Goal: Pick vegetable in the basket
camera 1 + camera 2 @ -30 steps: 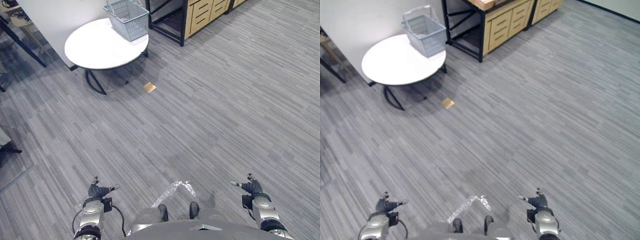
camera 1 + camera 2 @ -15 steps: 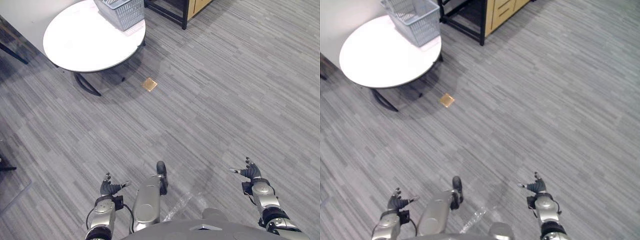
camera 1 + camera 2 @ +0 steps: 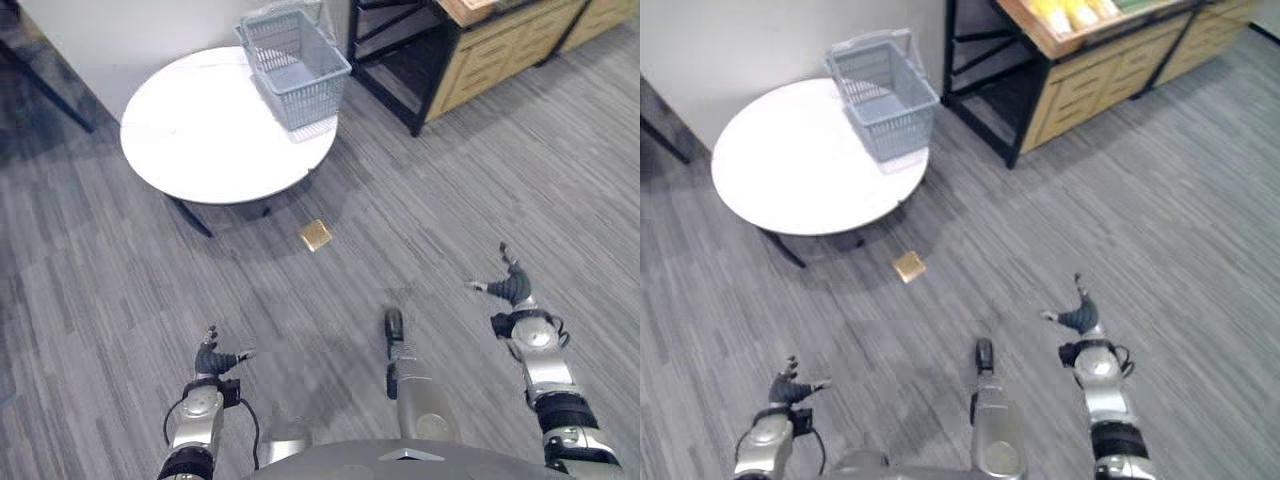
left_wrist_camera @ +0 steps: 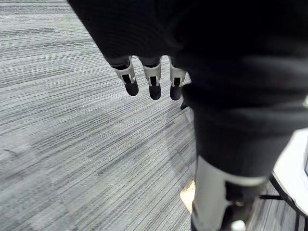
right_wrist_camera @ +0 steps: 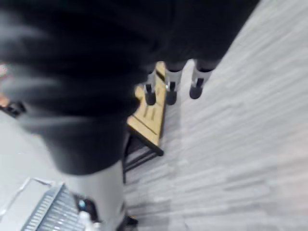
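Vegetables: pale yellow lumps, probably produce though too small to be sure, on top of the wooden shelf unit.
Basket: grey open mesh basket, upright at the edge of the round white worktop, near the shelf unit.
Floor: a small tan square lies on the grey floor near the worktop.
Left robot hand: low, well apart from the basket, fingers straight and loose, empty.
Right robot hand: fingers spread wide, empty.
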Robot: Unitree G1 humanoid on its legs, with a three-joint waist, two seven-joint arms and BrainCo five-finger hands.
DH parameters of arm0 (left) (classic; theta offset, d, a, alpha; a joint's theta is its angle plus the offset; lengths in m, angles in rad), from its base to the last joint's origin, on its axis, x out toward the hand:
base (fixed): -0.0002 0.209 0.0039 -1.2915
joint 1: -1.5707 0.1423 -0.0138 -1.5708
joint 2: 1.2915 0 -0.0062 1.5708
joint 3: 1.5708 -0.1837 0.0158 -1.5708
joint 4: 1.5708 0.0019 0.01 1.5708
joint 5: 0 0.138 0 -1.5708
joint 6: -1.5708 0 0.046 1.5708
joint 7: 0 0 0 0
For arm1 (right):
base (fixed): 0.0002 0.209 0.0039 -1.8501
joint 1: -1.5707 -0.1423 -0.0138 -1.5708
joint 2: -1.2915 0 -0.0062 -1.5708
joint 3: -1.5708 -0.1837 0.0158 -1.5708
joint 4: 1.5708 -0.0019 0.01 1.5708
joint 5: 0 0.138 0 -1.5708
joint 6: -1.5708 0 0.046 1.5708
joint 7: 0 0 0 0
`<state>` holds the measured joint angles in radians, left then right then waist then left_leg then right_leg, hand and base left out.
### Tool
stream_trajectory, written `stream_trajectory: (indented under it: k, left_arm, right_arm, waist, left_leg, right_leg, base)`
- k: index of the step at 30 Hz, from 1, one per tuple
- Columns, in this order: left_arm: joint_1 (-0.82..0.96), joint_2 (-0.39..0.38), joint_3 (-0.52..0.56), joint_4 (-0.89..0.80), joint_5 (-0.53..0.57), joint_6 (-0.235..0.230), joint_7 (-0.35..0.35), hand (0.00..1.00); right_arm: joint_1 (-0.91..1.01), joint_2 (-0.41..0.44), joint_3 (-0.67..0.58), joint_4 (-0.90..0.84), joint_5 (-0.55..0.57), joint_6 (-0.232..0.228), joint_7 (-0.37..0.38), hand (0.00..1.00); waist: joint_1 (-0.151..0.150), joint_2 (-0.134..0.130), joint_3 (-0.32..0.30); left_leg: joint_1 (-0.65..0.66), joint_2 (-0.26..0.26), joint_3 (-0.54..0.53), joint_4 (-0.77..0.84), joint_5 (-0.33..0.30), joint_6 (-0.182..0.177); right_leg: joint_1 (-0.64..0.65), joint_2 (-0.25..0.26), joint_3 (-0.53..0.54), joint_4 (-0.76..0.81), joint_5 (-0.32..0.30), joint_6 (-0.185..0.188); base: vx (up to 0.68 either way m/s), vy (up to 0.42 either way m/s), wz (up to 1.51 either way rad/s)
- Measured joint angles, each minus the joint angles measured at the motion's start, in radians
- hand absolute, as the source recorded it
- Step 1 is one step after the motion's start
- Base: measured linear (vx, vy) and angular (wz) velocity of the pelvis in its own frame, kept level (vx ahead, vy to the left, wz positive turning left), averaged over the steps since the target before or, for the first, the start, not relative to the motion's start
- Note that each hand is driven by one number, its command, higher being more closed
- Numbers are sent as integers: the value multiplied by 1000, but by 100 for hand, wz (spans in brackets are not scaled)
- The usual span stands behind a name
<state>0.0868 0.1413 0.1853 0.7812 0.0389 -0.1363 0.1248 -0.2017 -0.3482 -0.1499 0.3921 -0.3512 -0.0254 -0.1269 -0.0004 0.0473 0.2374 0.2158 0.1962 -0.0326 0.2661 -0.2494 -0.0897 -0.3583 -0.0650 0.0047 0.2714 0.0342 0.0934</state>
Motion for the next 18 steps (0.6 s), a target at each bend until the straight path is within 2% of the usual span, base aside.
stream_trajectory:
  k: [2,3,4,5,6,7,8,9,10,11,12,13,14,15,16,18]
  left_arm:
    - [0,-11,2,1,0,-1,-5,0]
    - [8,-29,0,0,-10,1,-5,0]
    - [12,-36,0,-1,-13,2,-5,0]
    - [16,-44,-1,-2,-18,2,-5,0]
    - [19,-53,-6,-6,-17,3,-5,0]
    - [23,-55,-7,-7,-14,3,-4,0]
    - [36,-57,-8,-17,-7,3,-3,0]
    - [45,-57,-7,-25,-4,2,-2,0]
    - [59,-57,-6,-36,13,2,-1,0]
    - [73,-58,-6,-48,25,1,0,0]
    - [83,-58,-6,-50,28,0,0,0]
    - [101,-60,-6,-50,30,-1,0,0]
    - [110,-64,-5,-44,32,1,0,0]
    - [109,-67,-4,-41,32,2,1,0]
    - [108,-76,-5,-44,33,0,4,0]
    - [111,-94,1,-45,44,2,5,0]
  right_arm:
    - [-16,-3,1,-37,-23,-2,-17,0]
    - [-43,-4,20,-58,-31,-1,-41,0]
    - [-48,-4,26,-63,-38,-1,-46,0]
    - [-56,-3,30,-64,-48,-1,-52,0]
    - [-75,-3,39,-64,-66,-1,-70,0]
    - [-79,-4,39,-65,-66,-1,-79,0]
    - [-90,-8,37,-73,-66,0,-89,0]
    - [-103,-9,37,-74,-66,0,-91,0]
    - [-127,-17,40,-74,-66,3,-92,0]
    - [-150,-31,47,-73,-66,7,-91,0]
    - [-160,-36,50,-73,-66,8,-90,0]
    - [-184,-60,63,-73,-67,9,-89,0]
    - [-212,-81,74,-71,-69,9,-92,0]
    - [-225,-85,84,-68,-70,9,-92,0]
    - [-267,-105,93,-63,-89,7,-91,0]
    - [-342,-114,106,-33,-106,7,-91,0]
  waist:
    - [0,9,1]
    - [10,11,6]
    - [18,8,9]
    - [25,5,15]
    - [43,11,18]
    - [48,3,22]
    - [52,1,20]
    - [51,3,20]
    - [50,6,18]
    - [53,6,19]
    - [56,7,19]
    - [59,12,15]
    - [75,18,13]
    - [79,-8,16]
    - [75,-29,14]
    - [97,-39,14]
  left_leg:
    - [-68,10,-28,162,62,-10]
    - [-179,34,-26,413,261,-37]
    - [-207,49,-9,495,271,-39]
    - [-238,78,37,574,253,-21]
    - [-303,139,181,704,193,29]
    - [-323,151,236,715,171,45]
    - [-367,152,325,695,136,55]
    - [-389,147,364,668,117,59]
    - [-425,112,418,572,86,49]
    - [-449,55,452,427,73,43]
    - [-456,35,468,353,74,42]
    - [-461,-20,480,141,127,45]
    - [-435,-59,491,-8,239,148]
    - [-407,-92,497,-36,245,138]
    - [-409,-118,484,-25,225,166]
    - [-398,-126,484,25,180,202]
  right_leg:
    - [36,-2,-32,18,-44,-14]
    - [130,-8,-76,9,-97,-45]
    - [166,-9,-86,-4,-117,-59]
    - [203,-9,-99,-20,-131,-62]
    - [302,-16,-122,-73,-143,-77]
    - [333,-25,-133,-94,-146,-77]
    - [383,-44,-155,-134,-154,-69]
    - [403,-50,-160,-150,-160,-65]
    - [431,-66,-176,-174,-169,-52]
    - [457,-83,-193,-189,-170,-32]
    - [469,-88,-198,-197,-172,-20]
    - [507,-94,-216,-219,-185,8]
    - [540,-101,-213,-226,-207,41]
    - [552,-119,-212,-232,-207,45]
    - [568,-135,-211,-246,-184,46]
    - [600,-149,-208,-255,-144,55]
  base:
    - [499,-339,60]
    - [477,-260,67]
    - [463,-233,57]
    - [353,-140,34]
    - [344,-129,30]
    - [415,-123,45]
    - [319,-61,37]
    - [377,-28,46]
    - [451,80,33]
    - [450,121,24]
    - [495,199,22]
    - [454,209,15]
    - [458,211,23]
    - [454,183,43]
    - [421,169,49]
    - [382,146,24]
